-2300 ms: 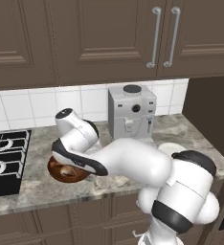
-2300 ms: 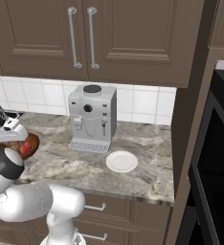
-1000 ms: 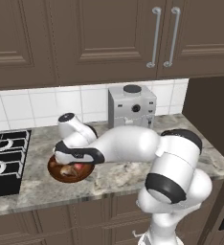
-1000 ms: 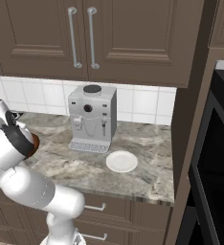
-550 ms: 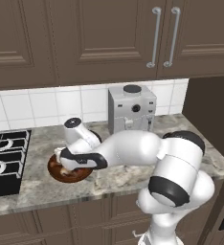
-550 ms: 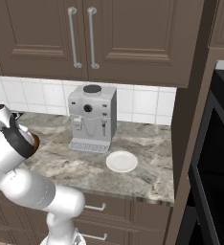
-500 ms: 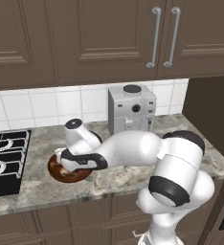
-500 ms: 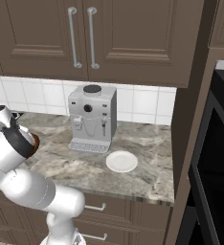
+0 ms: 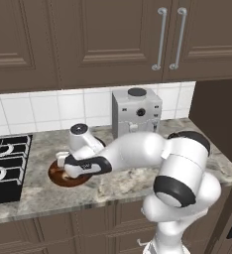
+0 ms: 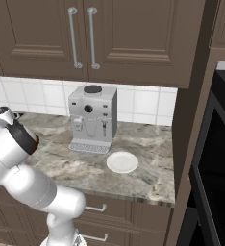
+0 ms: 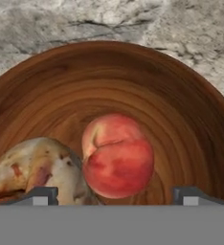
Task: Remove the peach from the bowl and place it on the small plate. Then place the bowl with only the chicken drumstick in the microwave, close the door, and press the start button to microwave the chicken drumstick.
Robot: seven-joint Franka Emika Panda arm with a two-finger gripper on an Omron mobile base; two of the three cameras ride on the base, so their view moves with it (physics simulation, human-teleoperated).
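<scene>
Inside bowl [image 11: 190,110], peach [image 11: 117,155] beside drumstick [image 11: 37,165]

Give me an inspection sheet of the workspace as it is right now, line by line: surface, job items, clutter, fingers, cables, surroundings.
Surface: grey marbled counter, nothing spilled.
Bowl: brown wood, on the counter next to the stove.
Peach: in the bowl, touching the chicken drumstick.
Small plate: bare, in front of the coffee machine.
Microwave, door: black, at the right edge, door open.
Clutter: silver coffee machine against the tiled wall.
Gripper: low over the bowl; fingers open, one each side of the peach, nothing held.
Cables: nothing seen.
Surroundings: black stove, dark wood cabinets.
</scene>
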